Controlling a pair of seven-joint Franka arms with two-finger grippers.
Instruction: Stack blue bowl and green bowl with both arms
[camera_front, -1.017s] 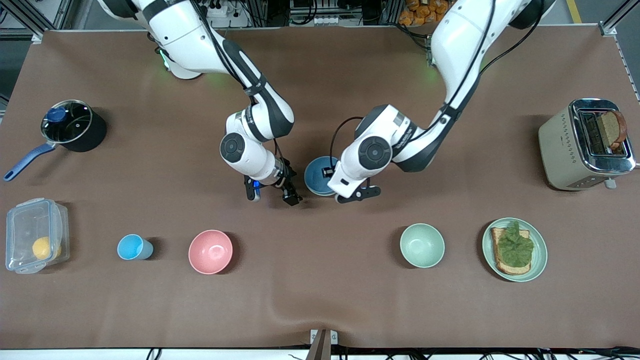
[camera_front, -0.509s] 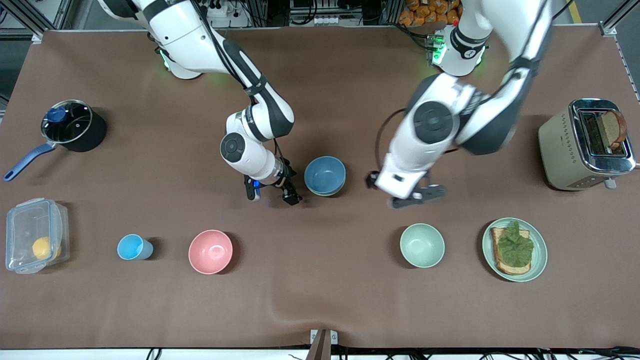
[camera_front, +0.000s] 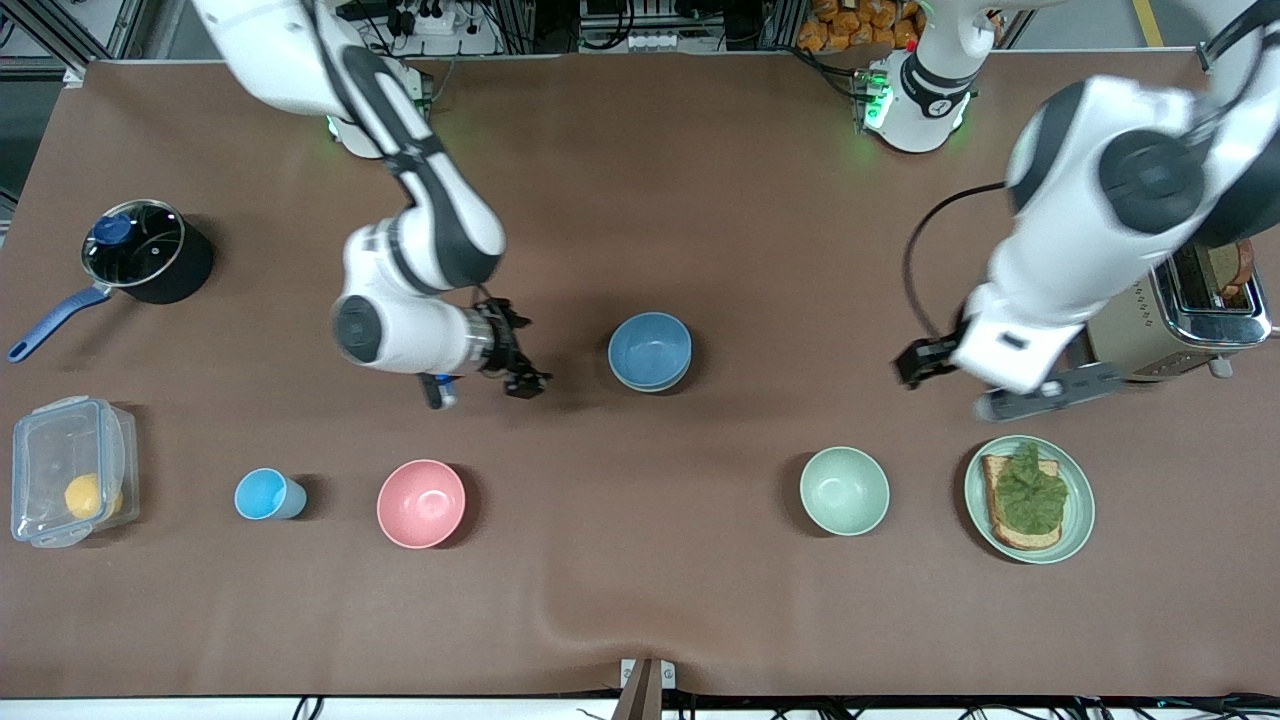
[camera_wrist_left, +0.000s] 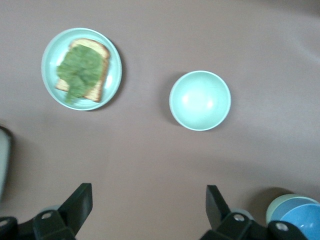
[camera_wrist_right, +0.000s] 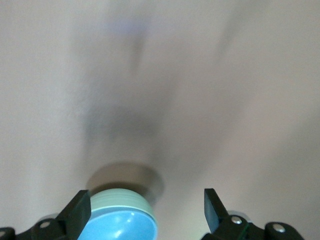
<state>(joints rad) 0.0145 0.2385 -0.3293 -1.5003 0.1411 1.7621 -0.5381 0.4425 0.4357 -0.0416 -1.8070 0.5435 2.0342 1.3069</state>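
Observation:
The blue bowl (camera_front: 650, 348) sits mid-table, nested in the green bowl, whose pale green wall shows under it in the right wrist view (camera_wrist_right: 120, 202) and the left wrist view (camera_wrist_left: 272, 209). The blue bowl also shows there (camera_wrist_right: 122, 227) (camera_wrist_left: 302, 222). My right gripper (camera_front: 480, 390) is open and empty beside the stack, toward the right arm's end; its jaws (camera_wrist_right: 146, 200) hold nothing. My left gripper (camera_front: 985, 388) is open and empty, raised over the table by the toaster; its jaws (camera_wrist_left: 147, 197) frame bare cloth.
A second pale green bowl (camera_front: 844, 490) (camera_wrist_left: 200, 100) and a green plate (camera_front: 1075, 520) (camera_wrist_left: 112, 50) with toast lie nearer the camera. A pink bowl (camera_front: 421, 503), light-blue cup (camera_front: 266, 494), clear box (camera_front: 70, 485), pot (camera_front: 145, 250) and toaster (camera_front: 1170, 290) stand around.
My left arm lifted off the blue bowl and swung toward the toaster, uncovering the stack. My right arm drew back toward its own end. The bowls stayed put.

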